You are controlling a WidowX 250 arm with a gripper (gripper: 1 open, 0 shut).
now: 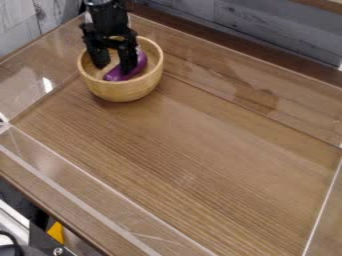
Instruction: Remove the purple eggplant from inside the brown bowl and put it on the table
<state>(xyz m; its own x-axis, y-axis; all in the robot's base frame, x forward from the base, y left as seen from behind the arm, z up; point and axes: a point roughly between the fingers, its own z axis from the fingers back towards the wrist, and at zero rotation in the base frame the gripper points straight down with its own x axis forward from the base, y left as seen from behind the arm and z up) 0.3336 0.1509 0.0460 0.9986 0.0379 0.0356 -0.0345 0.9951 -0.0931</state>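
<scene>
The brown bowl (120, 88) stands at the far left of the table (201, 150). Inside it lies the purple eggplant (124, 72), partly covered by the arm. My black gripper (114, 62) points straight down into the bowl with its fingers spread open on either side of the eggplant. Nothing shows the fingers pressing on the eggplant. Purple is visible between and below the fingers and to the right of the right finger.
Low clear plastic walls (40, 150) edge the tabletop on the left and front. A grey plank wall (267, 25) runs behind the table. Bare wood-grain surface stretches right and forward of the bowl.
</scene>
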